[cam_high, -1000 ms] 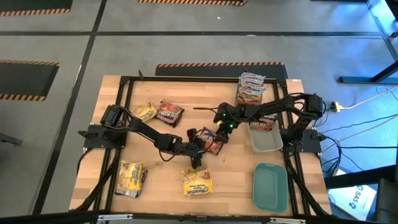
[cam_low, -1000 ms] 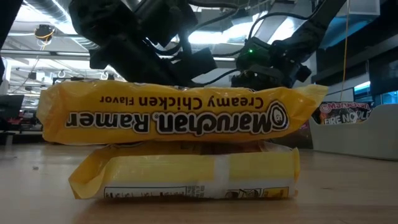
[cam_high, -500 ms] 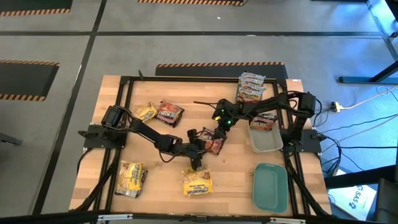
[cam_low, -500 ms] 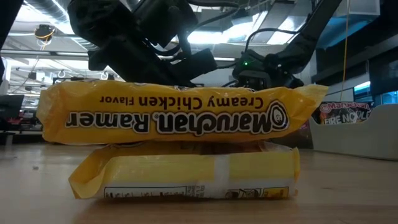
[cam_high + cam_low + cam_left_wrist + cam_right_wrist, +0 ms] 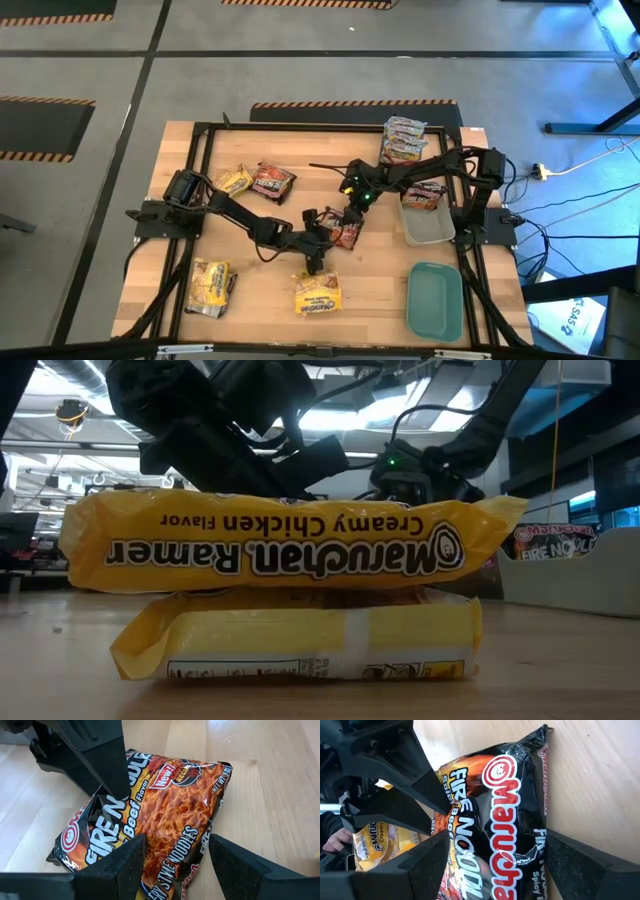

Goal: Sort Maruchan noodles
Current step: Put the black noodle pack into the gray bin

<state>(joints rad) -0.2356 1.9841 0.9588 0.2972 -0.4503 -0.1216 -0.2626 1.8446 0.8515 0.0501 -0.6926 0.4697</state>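
A dark brown-red Maruchan packet [image 5: 345, 233] printed "Fire Noodle" sits at the table's middle, between both grippers. My left gripper [image 5: 322, 226] comes from the left and is part open at the end nearer it [image 5: 175, 865]. My right gripper [image 5: 350, 214] comes from the right and stands open, with one finger on either side of the packet's other end [image 5: 485, 870]. One of its fingers [image 5: 107, 775] shows over the packet's printed face. Other packets lie around: two yellow ones stacked [image 5: 317, 293] near the front edge, and a silvery-pink stack [image 5: 403, 142] at the far right. My left gripper is part open over the dark packet, at the packet's end nearer the left arm [image 5: 205, 840]. The fingers slant down from the table's left. The packet lies tilted, printed face up, its far corner [image 5: 224, 767] low to the wood. Whether my right gripper touches the packet I cannot tell.
A clear tray [image 5: 428, 228] at the right holds one dark packet [image 5: 424, 196]. A teal tray [image 5: 434, 298] lies in front of it. More packets lie at the left: yellow [image 5: 208, 285], yellow [image 5: 233, 180] and dark [image 5: 271, 181]. The yellow stack [image 5: 290, 550] fills the low view.
My right gripper has sunk a little toward the dark packet and rolled at the wrist, staying open. My left gripper and the packet have kept still.
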